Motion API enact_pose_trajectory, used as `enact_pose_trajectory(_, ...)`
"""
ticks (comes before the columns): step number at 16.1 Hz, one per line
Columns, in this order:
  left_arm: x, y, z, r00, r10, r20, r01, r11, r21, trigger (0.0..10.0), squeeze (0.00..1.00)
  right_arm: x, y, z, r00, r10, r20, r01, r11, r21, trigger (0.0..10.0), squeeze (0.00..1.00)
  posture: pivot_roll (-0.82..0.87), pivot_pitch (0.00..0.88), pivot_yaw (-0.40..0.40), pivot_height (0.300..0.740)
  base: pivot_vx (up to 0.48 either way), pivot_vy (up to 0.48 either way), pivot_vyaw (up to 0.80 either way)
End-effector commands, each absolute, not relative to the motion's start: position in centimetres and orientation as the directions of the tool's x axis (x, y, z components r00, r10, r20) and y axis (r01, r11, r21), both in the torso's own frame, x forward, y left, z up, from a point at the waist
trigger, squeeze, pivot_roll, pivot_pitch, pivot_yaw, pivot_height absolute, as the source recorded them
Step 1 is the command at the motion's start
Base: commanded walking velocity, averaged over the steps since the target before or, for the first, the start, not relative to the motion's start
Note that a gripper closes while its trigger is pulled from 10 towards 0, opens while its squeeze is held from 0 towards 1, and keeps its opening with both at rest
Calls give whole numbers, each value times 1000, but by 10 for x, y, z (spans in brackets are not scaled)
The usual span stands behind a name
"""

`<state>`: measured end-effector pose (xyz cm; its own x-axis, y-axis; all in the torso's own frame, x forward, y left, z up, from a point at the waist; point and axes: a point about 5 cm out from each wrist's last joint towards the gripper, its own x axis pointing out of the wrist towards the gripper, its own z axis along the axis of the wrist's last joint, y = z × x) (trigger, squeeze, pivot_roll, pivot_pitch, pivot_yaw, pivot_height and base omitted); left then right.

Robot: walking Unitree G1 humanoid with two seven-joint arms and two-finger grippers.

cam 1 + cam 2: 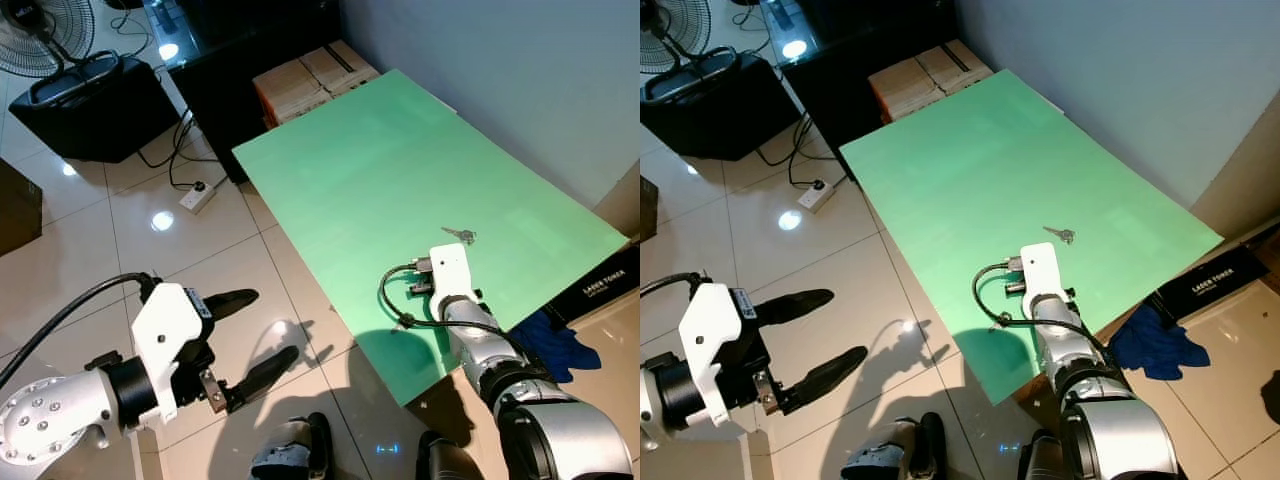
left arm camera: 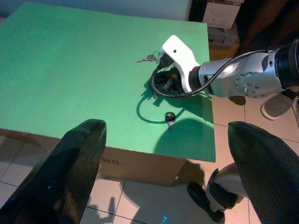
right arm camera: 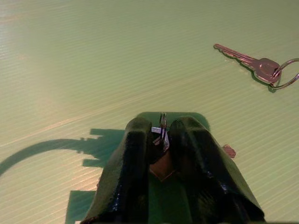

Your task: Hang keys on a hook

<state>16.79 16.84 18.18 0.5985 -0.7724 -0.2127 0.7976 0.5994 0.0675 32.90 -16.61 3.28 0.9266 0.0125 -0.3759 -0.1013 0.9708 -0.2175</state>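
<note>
Right gripper (image 3: 161, 135): fingers pressed together low over the green tabletop (image 1: 400, 180), pinching a small metal piece, apparently a key blade (image 3: 162, 128); identity uncertain. A key on a ring (image 3: 259, 66) lies flat on the table just beyond the fingertips, untouched. Right forearm reaches over the table's near edge. Left gripper (image 1: 240, 345): fingers spread wide, empty, held above the tiled floor (image 1: 200, 260) beside the table.

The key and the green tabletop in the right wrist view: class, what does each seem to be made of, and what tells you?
The key looks like metal, dull silvery-brown: it has a thin toothed blade and a wire ring. The green tabletop looks like matte corrugated plastic or board, going by its fine parallel ribs; which one is unclear. The right gripper pinches something small and shiny, probably metal.
</note>
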Motion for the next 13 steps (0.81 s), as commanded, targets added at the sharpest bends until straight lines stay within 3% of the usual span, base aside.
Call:
enact_pose_trajectory(1,167,168,183,593,-773,-223,801,595,69,10000,0,322,-163,23,908,24,-418,-121,971,-208,0,0,288,219,191,740,0,0,0)
enact_pose_trajectory(13,168,167,182,596,-773,-219,799,597,69,10000,0,321,-164,22,907,19,-421,-115,972,-204,0,0,283,210,186,740,0,0,0)
